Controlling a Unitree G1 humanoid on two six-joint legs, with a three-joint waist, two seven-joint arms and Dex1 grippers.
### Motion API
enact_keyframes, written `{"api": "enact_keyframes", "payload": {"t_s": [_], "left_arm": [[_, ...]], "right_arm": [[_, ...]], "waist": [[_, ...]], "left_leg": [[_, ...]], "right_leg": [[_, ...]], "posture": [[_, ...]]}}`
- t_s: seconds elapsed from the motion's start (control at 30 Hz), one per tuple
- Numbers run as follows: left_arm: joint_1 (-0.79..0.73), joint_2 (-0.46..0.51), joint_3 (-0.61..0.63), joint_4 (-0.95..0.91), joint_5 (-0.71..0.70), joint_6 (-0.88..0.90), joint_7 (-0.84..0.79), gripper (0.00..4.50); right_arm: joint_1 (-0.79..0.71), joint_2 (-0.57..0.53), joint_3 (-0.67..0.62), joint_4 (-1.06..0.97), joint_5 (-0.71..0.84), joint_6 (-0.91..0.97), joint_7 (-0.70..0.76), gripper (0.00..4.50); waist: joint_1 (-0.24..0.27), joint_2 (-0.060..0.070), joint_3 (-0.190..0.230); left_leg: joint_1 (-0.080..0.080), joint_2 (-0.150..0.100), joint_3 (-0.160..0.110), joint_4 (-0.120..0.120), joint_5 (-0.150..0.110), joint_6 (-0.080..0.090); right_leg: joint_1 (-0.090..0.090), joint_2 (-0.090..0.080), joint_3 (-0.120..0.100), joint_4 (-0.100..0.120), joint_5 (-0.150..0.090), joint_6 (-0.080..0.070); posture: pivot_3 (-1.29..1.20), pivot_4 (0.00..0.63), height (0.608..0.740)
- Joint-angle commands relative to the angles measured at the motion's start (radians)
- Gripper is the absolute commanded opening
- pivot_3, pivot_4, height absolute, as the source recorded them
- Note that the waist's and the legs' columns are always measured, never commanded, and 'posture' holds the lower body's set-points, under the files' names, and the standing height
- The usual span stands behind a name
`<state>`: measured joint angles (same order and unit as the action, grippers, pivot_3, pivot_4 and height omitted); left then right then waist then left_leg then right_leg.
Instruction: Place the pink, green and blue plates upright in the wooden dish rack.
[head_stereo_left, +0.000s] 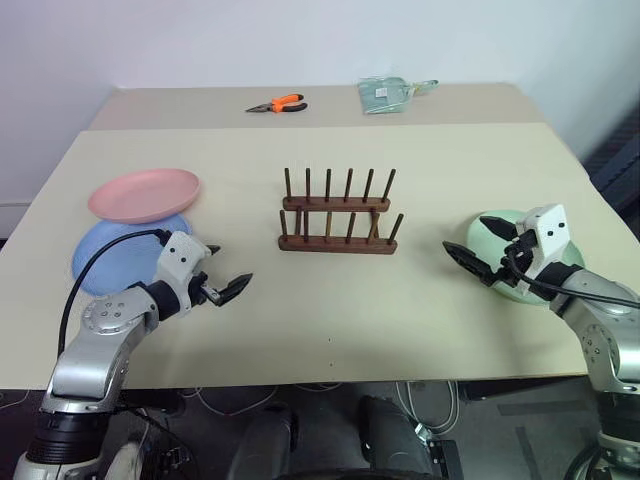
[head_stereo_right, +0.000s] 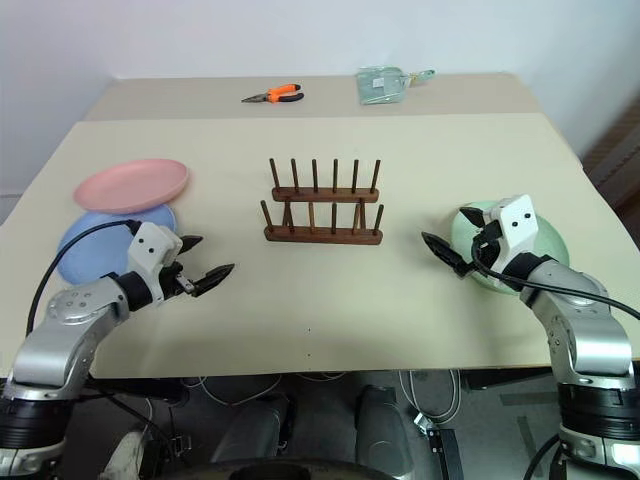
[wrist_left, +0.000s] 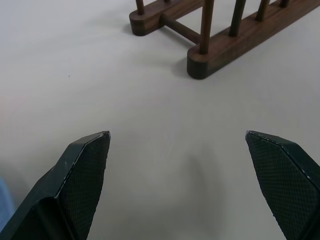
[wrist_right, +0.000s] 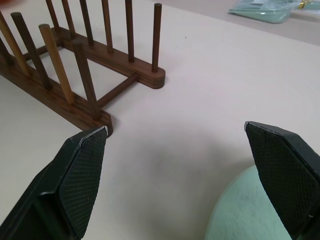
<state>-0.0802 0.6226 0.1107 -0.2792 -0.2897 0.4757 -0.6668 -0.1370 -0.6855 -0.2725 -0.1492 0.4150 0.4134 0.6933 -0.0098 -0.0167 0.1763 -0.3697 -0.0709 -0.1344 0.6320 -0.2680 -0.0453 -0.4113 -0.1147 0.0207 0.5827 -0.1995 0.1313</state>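
The pink plate (head_stereo_left: 144, 194) lies at the table's left, overlapping the far edge of the blue plate (head_stereo_left: 120, 255). At the right lies the green plate (head_stereo_right: 552, 240). The wooden dish rack (head_stereo_left: 337, 212) stands empty in the middle with its pegs upright. My left gripper (head_stereo_left: 230, 266) hovers open just right of the blue plate, pointing toward the rack (wrist_left: 235, 42). My right gripper (head_stereo_left: 465, 233) is open over the green plate's left edge (wrist_right: 240, 210), also facing the rack (wrist_right: 75, 90). Neither gripper holds anything.
Orange-handled pliers (head_stereo_left: 278, 104) and a clear packet (head_stereo_left: 385, 94) lie on the far table behind. Bare tabletop (head_stereo_left: 330, 300) stretches between the rack and the near edge. Cables hang below the front edge.
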Motion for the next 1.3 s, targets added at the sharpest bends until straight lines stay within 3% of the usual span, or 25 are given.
{"api": "enact_keyframes", "payload": {"t_s": [0.03, 0.2, 0.33, 0.5, 0.77, 0.87, 1.0, 1.07, 1.17, 1.3], "left_arm": [[-0.014, -0.010, -0.006, 0.000, 0.016, -0.038, 0.011, 4.45], [-0.056, -0.036, -0.030, 0.057, -0.006, -0.051, -0.026, 4.45], [-0.145, -0.027, -0.117, 0.199, 0.029, -0.100, -0.136, 4.45], [-0.419, -0.093, -0.269, 0.587, 0.135, -0.268, -0.269, 4.45], [-0.729, -0.269, -0.345, 1.137, 0.245, -0.473, -0.336, 4.45], [-0.772, -0.295, -0.349, 1.236, 0.274, -0.532, -0.362, 3.61], [-0.778, -0.315, -0.341, 1.246, 0.271, -0.567, -0.406, 1.53], [-0.757, -0.314, -0.344, 1.202, 0.267, -0.578, -0.440, 0.77], [-0.718, -0.303, -0.341, 1.119, 0.258, -0.568, -0.477, 0.78], [-0.561, -0.248, -0.370, 0.735, 0.193, -0.439, -0.580, 0.78]], "right_arm": [[-0.045, 0.001, 0.015, 0.018, -0.045, -0.062, -0.016, 4.50], [-0.069, -0.007, 0.050, 0.035, -0.044, -0.033, 0.018, 4.50], [-0.049, -0.010, 0.066, -0.015, -0.051, -0.021, 0.022, 4.50], [0.018, 0.018, 0.078, -0.122, -0.064, -0.008, -0.026, 4.50], [0.173, 0.063, 0.053, -0.307, -0.096, 0.026, -0.149, 4.50], [0.218, 0.067, 0.030, -0.363, -0.093, 0.042, -0.174, 4.50], [0.253, 0.048, 0.002, -0.368, -0.100, 0.036, -0.166, 4.50], [0.252, 0.031, 0.001, -0.359, -0.109, 0.032, -0.153, 4.50], [0.251, 0.012, 0.003, -0.365, -0.110, 0.037, -0.141, 4.50], [0.276, -0.063, -0.012, -0.406, -0.074, 0.085, -0.057, 4.50]], "waist": [[-0.002, 0.000, 0.000], [0.000, 0.000, 0.000], [0.004, 0.000, 0.000], [0.018, 0.000, 0.000], [0.031, 0.000, -0.001], [0.024, -0.001, -0.002], [0.023, -0.001, -0.002], [0.022, 0.000, -0.002], [0.022, 0.000, -0.002], [0.019, 0.000, -0.002]], "left_leg": [[0.000, 0.000, 0.000, 0.000, 0.000, 0.000], [0.000, 0.000, 0.000, 0.000, 0.000, 0.000], [0.000, -0.001, 0.000, 0.001, 0.000, 0.000], [0.000, -0.001, -0.001, 0.001, 0.000, 0.000], [-0.002, -0.002, -0.002, 0.002, 0.000, 0.001], [-0.001, -0.003, -0.002, 0.004, -0.001, 0.001], [0.000, -0.002, -0.002, 0.004, -0.001, 0.002], [-0.001, -0.002, -0.002, 0.004, -0.001, 0.002], [0.000, -0.002, -0.002, 0.004, -0.001, 0.002], [-0.001, -0.002, -0.001, 0.004, -0.002, 0.003]], "right_leg": [[0.000, 0.000, 0.000, 0.000, 0.000, 0.000], [0.000, 0.000, 0.000, 0.000, 0.000, 0.000], [0.000, 0.000, 0.000, 0.000, 0.001, 0.001], [0.000, 0.000, -0.002, 0.001, 0.002, 0.003], [0.001, 0.000, -0.003, -0.001, 0.002, 0.004], [0.002, -0.002, -0.003, -0.001, 0.000, 0.007], [0.003, -0.002, -0.003, 0.000, -0.001, 0.009], [0.003, -0.002, -0.003, 0.000, -0.001, 0.009], [0.003, -0.002, -0.003, 0.000, -0.001, 0.009], [0.003, -0.002, -0.002, 0.000, 0.000, 0.006]], "posture": [[0.00, 0.150, 0.740], [0.00, 0.150, 0.740], [0.00, 0.150, 0.740], [0.00, 0.150, 0.740], [0.00, 0.150, 0.740], [0.00, 0.150, 0.740], [0.00, 0.150, 0.740], [0.00, 0.150, 0.740], [0.00, 0.150, 0.740], [0.00, 0.150, 0.740]]}}
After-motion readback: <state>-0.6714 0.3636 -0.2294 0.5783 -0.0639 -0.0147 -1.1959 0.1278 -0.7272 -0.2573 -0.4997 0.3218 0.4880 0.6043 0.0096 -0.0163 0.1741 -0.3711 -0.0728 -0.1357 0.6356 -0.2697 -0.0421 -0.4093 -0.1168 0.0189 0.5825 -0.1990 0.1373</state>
